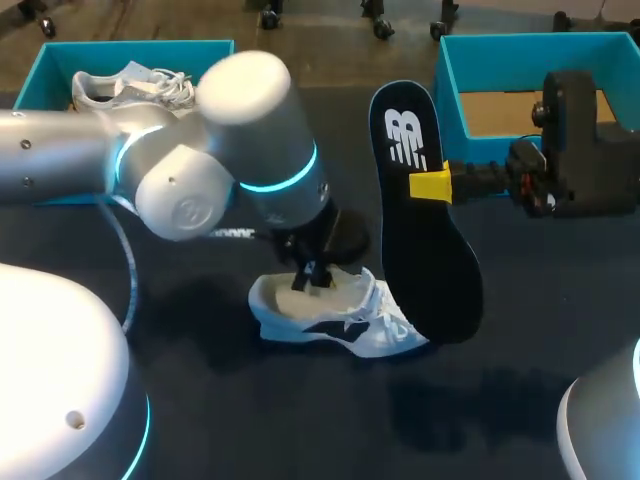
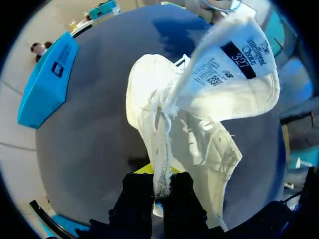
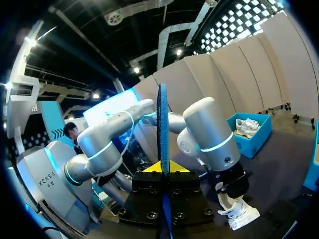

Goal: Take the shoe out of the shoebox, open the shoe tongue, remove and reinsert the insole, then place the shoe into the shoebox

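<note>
Shoe (image 1: 335, 318) lies on the counter (image 1: 520, 400), its rim pinched by the left claw (image 2: 160, 186), while the right claw (image 1: 430, 185) grips the removed insole (image 1: 425, 250); reinserting and boxing remain.

White shoe (image 2: 199, 144) on the dark table (image 2: 89, 149), tongue (image 2: 234, 74) up, its collar edge in the hand's (image 2: 158, 181) tight grip
</note>
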Tool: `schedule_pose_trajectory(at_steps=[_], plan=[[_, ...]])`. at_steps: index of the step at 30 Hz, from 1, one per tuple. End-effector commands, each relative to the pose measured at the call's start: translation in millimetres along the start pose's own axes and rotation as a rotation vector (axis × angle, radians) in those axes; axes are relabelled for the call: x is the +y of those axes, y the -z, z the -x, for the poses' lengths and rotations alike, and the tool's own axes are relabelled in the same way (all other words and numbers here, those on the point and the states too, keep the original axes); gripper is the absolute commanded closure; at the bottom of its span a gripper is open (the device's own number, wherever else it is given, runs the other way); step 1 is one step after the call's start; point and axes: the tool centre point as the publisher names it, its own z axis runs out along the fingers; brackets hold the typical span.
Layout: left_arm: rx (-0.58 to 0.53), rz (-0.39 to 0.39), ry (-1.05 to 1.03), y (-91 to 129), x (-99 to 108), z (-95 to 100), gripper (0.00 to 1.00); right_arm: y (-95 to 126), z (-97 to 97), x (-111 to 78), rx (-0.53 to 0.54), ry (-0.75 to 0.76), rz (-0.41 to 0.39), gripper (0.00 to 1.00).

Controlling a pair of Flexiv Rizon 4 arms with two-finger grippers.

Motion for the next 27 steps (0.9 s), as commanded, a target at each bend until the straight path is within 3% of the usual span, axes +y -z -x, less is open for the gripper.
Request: schedule_pose_trajectory(at_steps=[1, 4, 18, 21, 27], plan=[[0.067, -0.022, -0.118, 23.6, 3.3, 1.0, 1.0, -3.2, -1.2, 0.5, -0.004, -0.001, 0.0, 1.0], [0.039, -0.017, -0.275, 31.9, 0.9, -1.0, 1.0, -3.2, -1.2, 0.5, -0.004, -0.001, 0.0, 1.0], [0.039, -0.017, -0.275, 31.9, 0.9, -1.0, 1.0, -3.2, -1.2, 0.5, -0.004, -0.001, 0.0, 1.0], [0.125, -0.056, -0.42, 39.7, -1.1, 3.2, 1.0, -3.2, -1.2, 0.5, -0.004, -0.001, 0.0, 1.0], [0.222, -0.057, -0.697, 53.0, -2.4, 3.6, 1.0, -3.2, -1.2, 0.5, -0.004, -0.001, 0.0, 1.0]])
